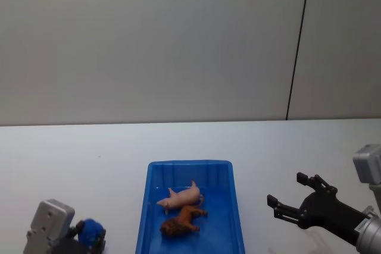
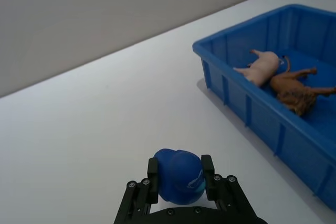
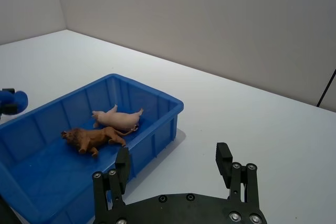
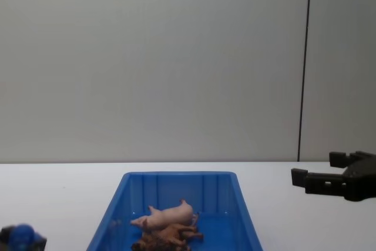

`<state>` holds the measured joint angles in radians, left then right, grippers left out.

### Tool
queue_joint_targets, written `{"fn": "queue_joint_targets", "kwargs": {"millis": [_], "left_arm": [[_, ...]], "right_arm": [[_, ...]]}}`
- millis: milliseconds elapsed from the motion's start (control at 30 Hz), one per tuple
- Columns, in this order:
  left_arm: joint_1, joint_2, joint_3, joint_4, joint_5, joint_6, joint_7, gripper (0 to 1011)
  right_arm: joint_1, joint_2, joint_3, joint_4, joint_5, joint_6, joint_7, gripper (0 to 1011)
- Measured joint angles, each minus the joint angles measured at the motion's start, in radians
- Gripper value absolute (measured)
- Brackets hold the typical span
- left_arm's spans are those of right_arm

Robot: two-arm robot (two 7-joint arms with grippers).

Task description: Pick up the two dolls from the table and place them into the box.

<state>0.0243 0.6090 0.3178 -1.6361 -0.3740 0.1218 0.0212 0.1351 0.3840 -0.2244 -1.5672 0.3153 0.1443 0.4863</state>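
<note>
- The white surface carries everything and runs back to a grey wall.
- The blue box sits on it between the two arms, its long axis running from the robot toward the wall; it lies well off to the side of both sets of jaws.
- The right gripper hovers above the bare surface on the box's right, jaws spread wide with nothing between them. In the right wrist view the right gripper has its two fingers well apart, and the box's near corner lies just ahead of them.
- The left gripper sits low at the box's left, jaws pinching a small round blue object that fills the gap between them; in the head view it is near the bottom edge.
- The pale pink pig lies on its side on the box floor, its long axis slanting across the box, snout toward the robot's left and rear end toward the right wall.
- The reddish-brown shaggy animal lies on its side just on the robot's side of the pig, touching or nearly touching it, roughly parallel, maned head toward the left and legs stretched to the right.
</note>
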Motion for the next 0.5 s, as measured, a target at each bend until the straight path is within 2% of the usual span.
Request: {"fn": "queue_joint_targets", "kwargs": {"millis": [267, 500], "left_arm": [[-0.037, 0.0, -0.018, -0.022, 0.043, -0.023, -0.034, 437], [-0.089, -0.03, -0.017, -0.026, 0.09, -0.045, -0.09, 391]], "right_arm": [[0.0, 0.0, 0.0, 0.0, 0.0, 0.0, 0.0, 1001], [0.0, 0.0, 0.0, 0.0, 0.0, 0.0, 0.0, 1001]]}}
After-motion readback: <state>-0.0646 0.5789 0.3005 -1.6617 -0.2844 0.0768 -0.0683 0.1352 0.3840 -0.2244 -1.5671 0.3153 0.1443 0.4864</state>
